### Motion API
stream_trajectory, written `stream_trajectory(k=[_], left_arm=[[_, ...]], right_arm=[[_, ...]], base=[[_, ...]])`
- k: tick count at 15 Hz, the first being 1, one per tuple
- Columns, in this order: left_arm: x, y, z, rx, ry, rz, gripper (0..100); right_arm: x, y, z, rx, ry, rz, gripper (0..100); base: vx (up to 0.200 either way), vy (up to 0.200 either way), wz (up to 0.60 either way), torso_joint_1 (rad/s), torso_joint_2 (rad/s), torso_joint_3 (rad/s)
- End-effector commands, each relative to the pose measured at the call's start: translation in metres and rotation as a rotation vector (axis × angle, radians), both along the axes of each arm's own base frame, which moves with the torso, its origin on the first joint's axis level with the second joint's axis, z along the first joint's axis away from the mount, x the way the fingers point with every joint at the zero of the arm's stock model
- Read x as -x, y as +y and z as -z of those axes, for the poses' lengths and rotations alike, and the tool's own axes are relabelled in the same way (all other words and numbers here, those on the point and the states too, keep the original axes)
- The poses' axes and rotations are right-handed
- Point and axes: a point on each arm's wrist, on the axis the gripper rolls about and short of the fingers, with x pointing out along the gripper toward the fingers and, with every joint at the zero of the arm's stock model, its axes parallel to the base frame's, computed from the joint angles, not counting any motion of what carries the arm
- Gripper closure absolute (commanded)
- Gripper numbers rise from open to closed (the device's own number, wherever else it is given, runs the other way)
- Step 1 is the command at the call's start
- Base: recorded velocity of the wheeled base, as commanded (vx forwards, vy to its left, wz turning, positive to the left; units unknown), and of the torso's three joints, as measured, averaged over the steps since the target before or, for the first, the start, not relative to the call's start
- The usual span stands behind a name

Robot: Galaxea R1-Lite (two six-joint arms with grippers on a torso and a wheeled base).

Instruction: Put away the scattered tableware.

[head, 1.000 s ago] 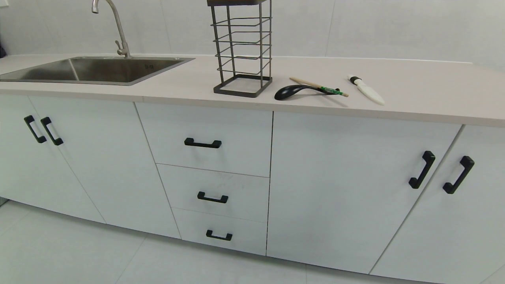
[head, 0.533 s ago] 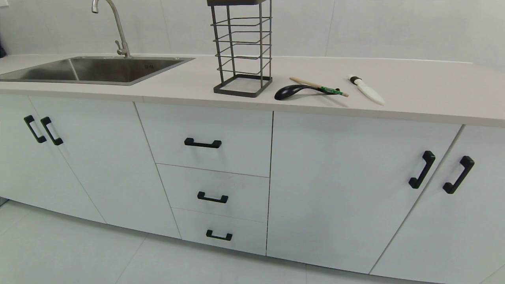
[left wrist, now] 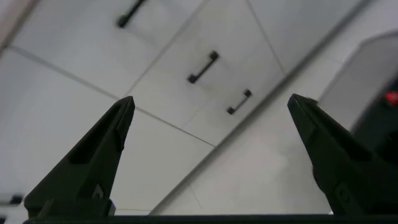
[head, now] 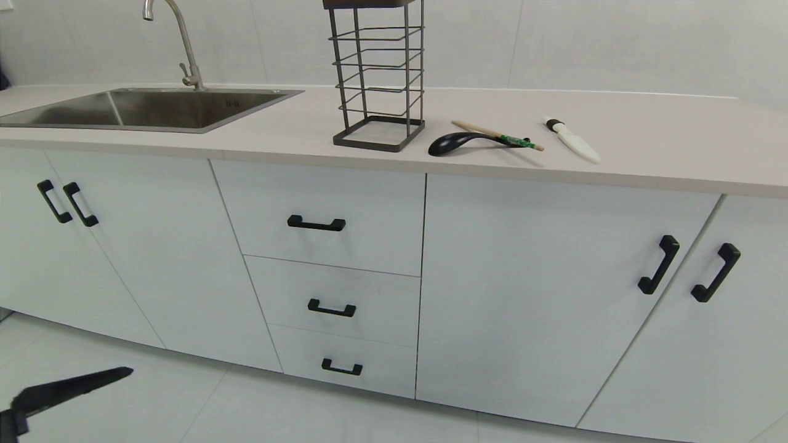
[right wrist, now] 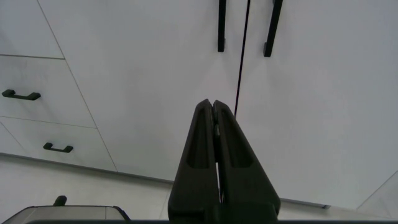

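Low at left, left gripper (left wrist: 211, 102) spread wide; on counter (head: 646, 147) past sink (head: 154, 107), its mark too small to read, rack (head: 378, 80), spoon (head: 458, 143) bowl-left, handle running right, chopsticks (head: 495, 134) slanting back-left to front-right onto it, knife (head: 572, 141) tip front-right; right gripper (right wrist: 213, 106) pinched shut on nothing.

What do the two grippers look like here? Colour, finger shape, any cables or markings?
Left gripper and right gripper match: plain matte black, each with two long wedge-shaped fingers that taper to narrow tips, with angled facets along the sides. I see no cables or markings on the fingers.
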Motion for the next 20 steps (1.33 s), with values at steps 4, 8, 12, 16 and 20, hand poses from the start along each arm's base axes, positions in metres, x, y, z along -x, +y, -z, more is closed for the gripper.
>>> stream_trajectory(k=[4, 8, 12, 16, 20], left_arm=[[-0.021, -0.009, 0.035, -0.237, 0.206, 0.077, 0], [-0.076, -0.025, 0.033, -0.366, 0.171, 0.184, 0], [-0.112, -0.044, 0.041, -0.446, 0.126, 0.299, 0], [-0.117, -0.046, 0.044, -0.456, 0.137, 0.295, 0], [-0.131, -0.054, 0.046, -0.478, 0.133, 0.292, 0]], right_arm=[[0.0, 0.0, 0.0, 0.0, 0.002, -0.001, 100], [0.0, 0.0, 0.0, 0.0, 0.003, -0.001, 100], [0.0, 0.0, 0.0, 0.0, 0.002, -0.001, 100], [0.0, 0.0, 0.0, 0.0, 0.002, -0.001, 100], [0.0, 0.0, 0.0, 0.0, 0.002, -0.001, 100]], base=[[0.0, 0.0, 0.0, 0.0, 0.0, 0.0], [0.0, 0.0, 0.0, 0.0, 0.0, 0.0], [0.0, 0.0, 0.0, 0.0, 0.0, 0.0], [0.0, 0.0, 0.0, 0.0, 0.0, 0.0], [0.0, 0.0, 0.0, 0.0, 0.0, 0.0]])
